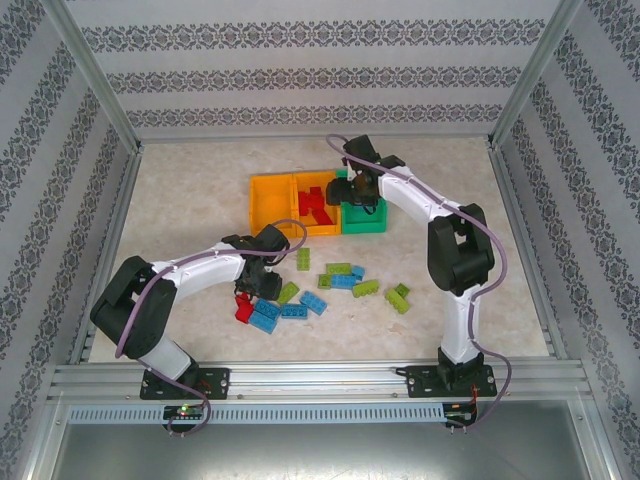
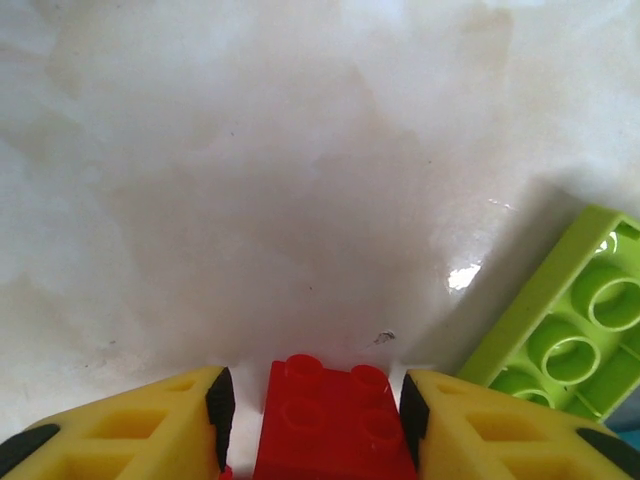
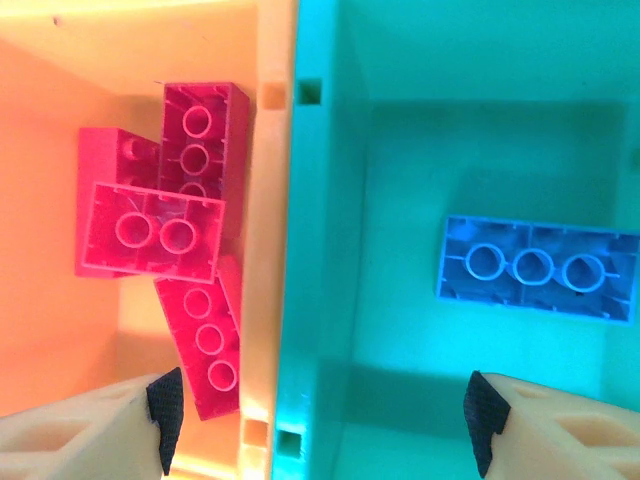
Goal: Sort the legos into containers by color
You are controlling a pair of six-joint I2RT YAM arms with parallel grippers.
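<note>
The left gripper is low over the table, near the front-left edge of the scattered legos. In the left wrist view its yellow fingers are parted around a single red brick lying studs up. One pad looks to be against the brick's side, while a sliver of table shows at the other, so the brick is bracketed rather than pinched. A lime green brick lies hollow side up just beside it.

The right gripper hangs over the green bin at the right end of the row, its fingers spread wide and holding nothing. Below it, a blue brick lies hollow side up on the bin floor. Several red bricks are piled in the middle orange-yellow bin. Loose blue and lime green bricks lie on the table between the arms.
</note>
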